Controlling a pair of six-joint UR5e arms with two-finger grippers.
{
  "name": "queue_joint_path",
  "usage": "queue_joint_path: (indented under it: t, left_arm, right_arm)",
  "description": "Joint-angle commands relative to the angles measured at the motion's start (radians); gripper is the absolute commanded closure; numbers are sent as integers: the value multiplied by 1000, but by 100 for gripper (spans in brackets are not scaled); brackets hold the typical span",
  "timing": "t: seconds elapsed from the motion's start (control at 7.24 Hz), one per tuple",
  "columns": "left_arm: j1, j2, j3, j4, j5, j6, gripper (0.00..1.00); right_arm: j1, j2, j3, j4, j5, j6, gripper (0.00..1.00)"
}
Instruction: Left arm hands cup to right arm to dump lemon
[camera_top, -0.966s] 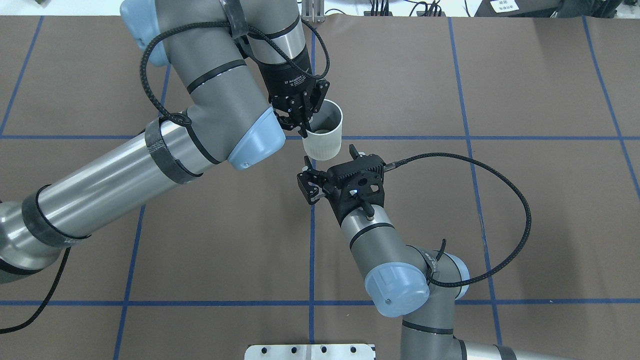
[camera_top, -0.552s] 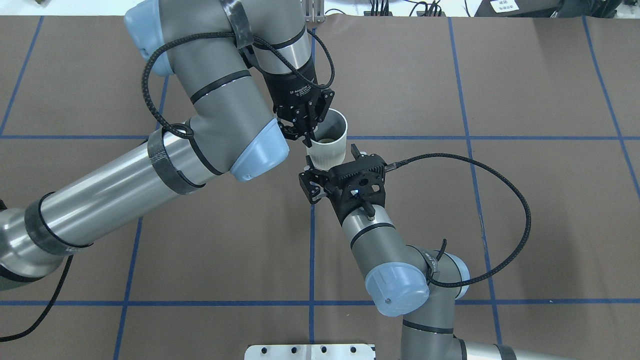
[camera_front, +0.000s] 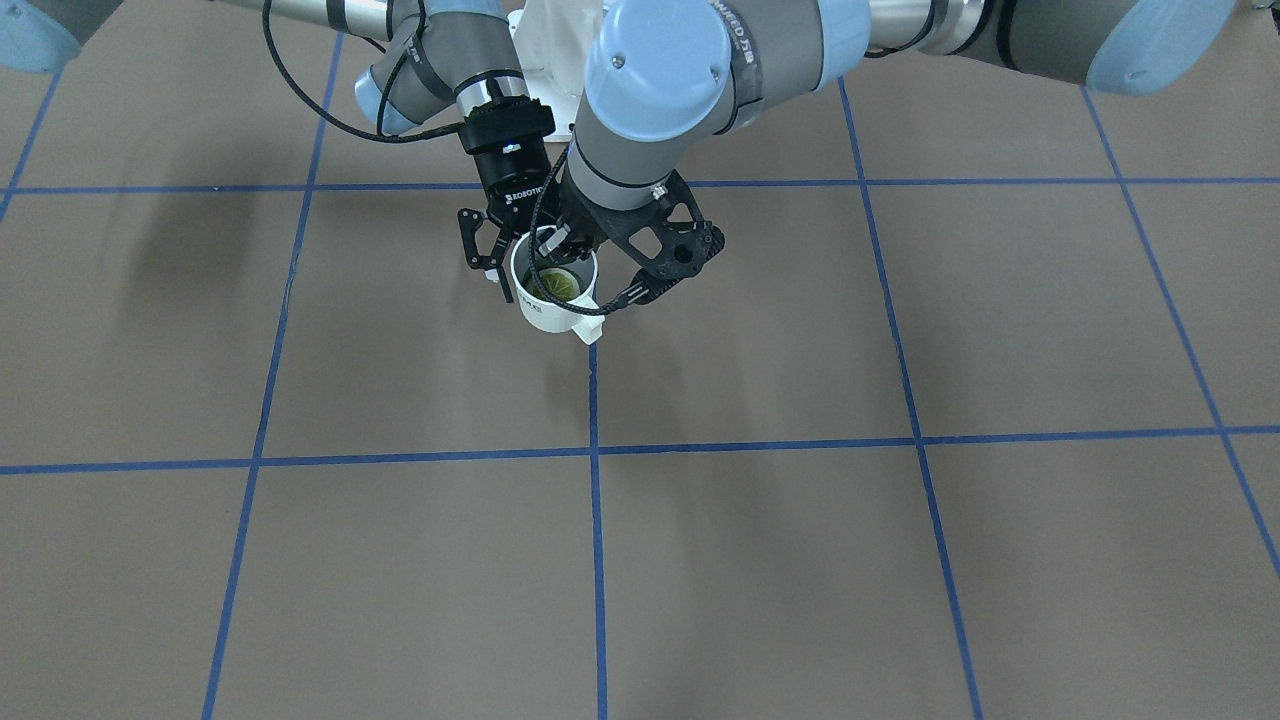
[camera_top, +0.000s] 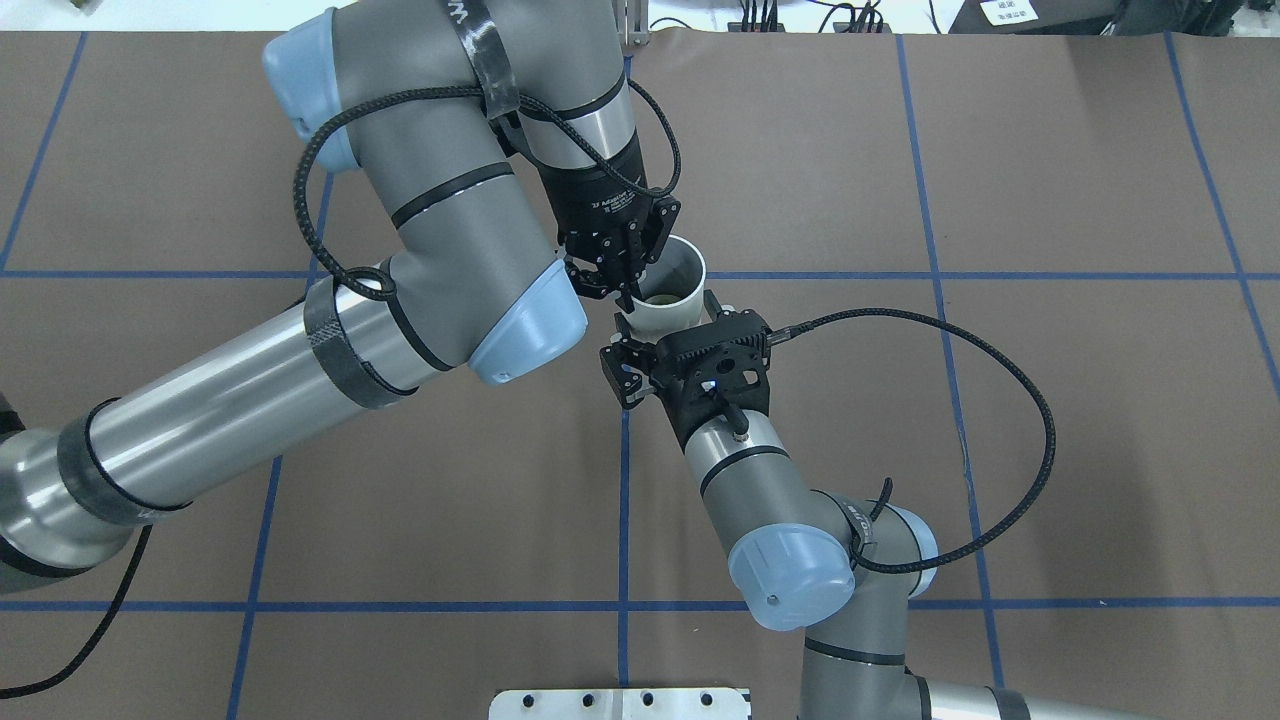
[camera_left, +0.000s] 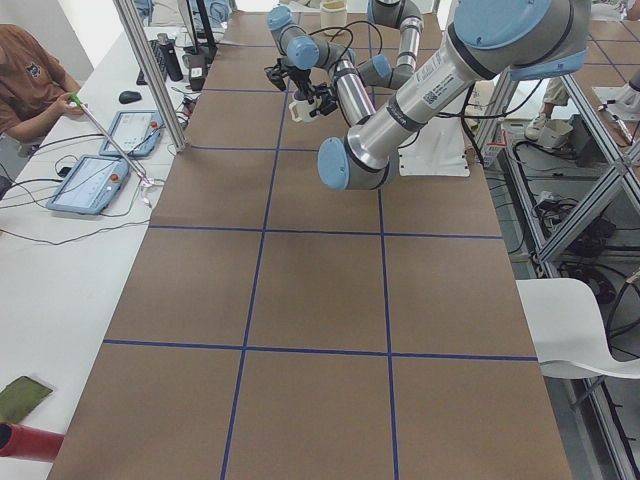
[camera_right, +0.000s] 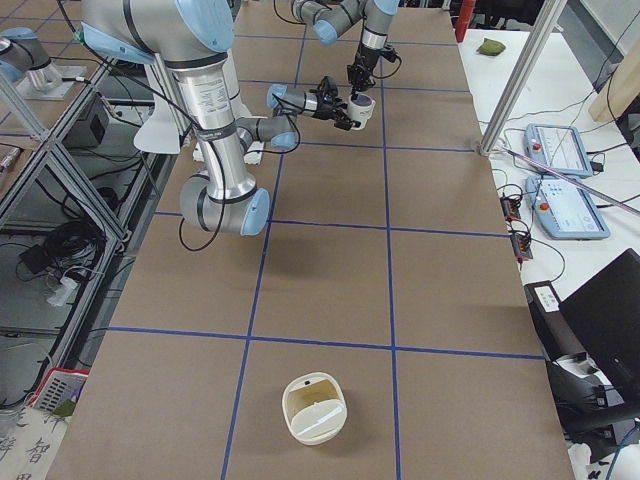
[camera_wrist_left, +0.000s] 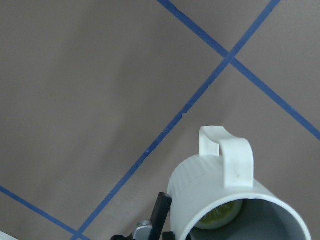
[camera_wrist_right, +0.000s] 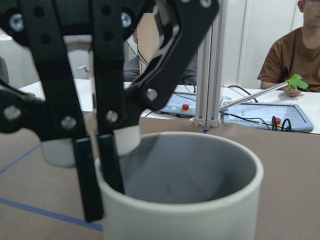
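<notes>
- Presently, in the overhead exterior view, the cup (camera_top: 668, 312) is being held clear of the table (camera_top: 1000, 400) by the left gripper (camera_top: 630, 285), which is pinched on the rim, one finger inside and one outside. The lemon (camera_top: 660, 298) is lying on the cup's floor. The right gripper (camera_top: 660, 325) is being shown with fingers apart on either side of the cup's lower wall; contact cannot be told. Lettering on the left gripper's body is being read as "2F Adaptive", the rest blurred.
- Exterior front-facing: the cup's long axis is being held near upright, mouth up. The handle (camera_front: 590, 330) is turned away from the right gripper. The ROBOTIQ marking (camera_front: 520, 195) is being read on the right gripper. The cup's dark lettering is too small to read.
- Left wrist-mounted: the handle and the lemon inside are being shown; no writing.
- Right wrist-mounted: the cup is being shown directly ahead, with the left fingers (camera_wrist_right: 107, 175) clamped over its near rim.
- Exterior right: a cream container (camera_right: 315, 408) is lying well apart, toward the near end.
- Judgement: the right gripper is nearer the wall and need only close below the pinch.
</notes>
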Motion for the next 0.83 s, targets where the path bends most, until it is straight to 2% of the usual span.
queue_joint_path:
  t: [0.0, 0.28, 0.41, 0.55, 0.69]
  left_arm:
    - [1, 0, -6, 0, -5, 0, 100]
    - [1, 0, -6, 0, -7, 0, 100]
    - [1, 0, -6, 0, -8, 0, 100]
    - [1, 0, -6, 0, -8, 0, 100]
    - [1, 0, -6, 0, -8, 0, 100]
  right_arm:
    - [0, -1, -6, 0, 0, 0, 1]
    - [0, -1, -9, 0, 0, 0, 3]
    - [0, -1, -8, 0, 2, 0, 14]
    - [-1, -1, -8, 9, 6, 0, 39]
    - [-2, -1, -8, 15, 9, -2, 53]
